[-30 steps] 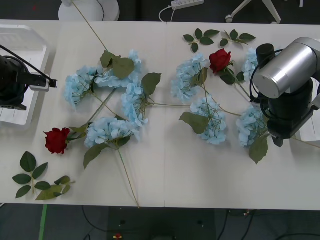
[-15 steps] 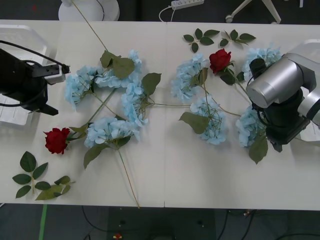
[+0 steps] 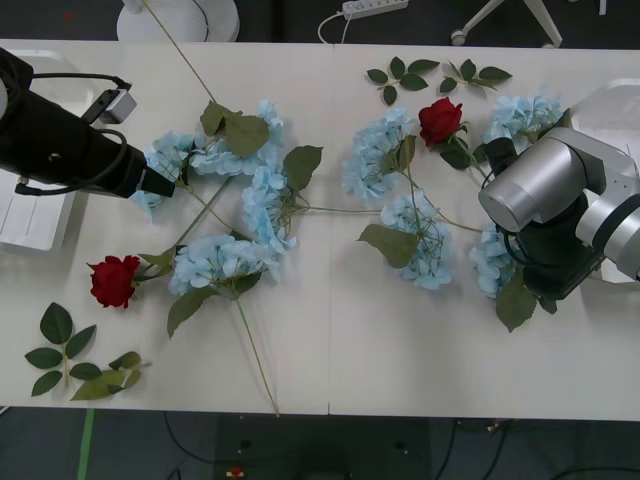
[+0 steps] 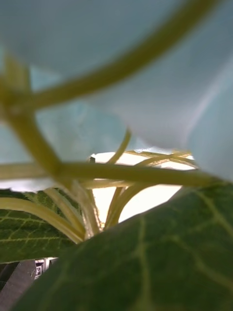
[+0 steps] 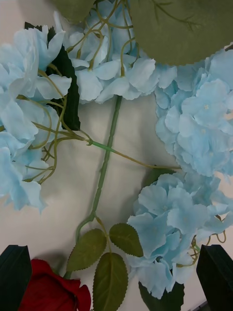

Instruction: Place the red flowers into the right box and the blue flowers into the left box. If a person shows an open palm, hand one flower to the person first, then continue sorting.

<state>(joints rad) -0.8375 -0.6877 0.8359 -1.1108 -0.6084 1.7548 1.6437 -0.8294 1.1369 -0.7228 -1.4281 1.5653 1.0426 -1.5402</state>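
Nothing is sorted yet, as far as I can see: both red flowers, one at seven o'clock and one at one o'clock, and the blue flowers lie on the tabletop. My left fingers hang spread wide and empty over blue clusters. My right fingers, buried among stems at three o'clock, I cannot tell.

At frame left, the left arm is matte black, looped with black cables, carrying a small grey block. At right, the right arm shows a brushed-silver cylinder over black housing.
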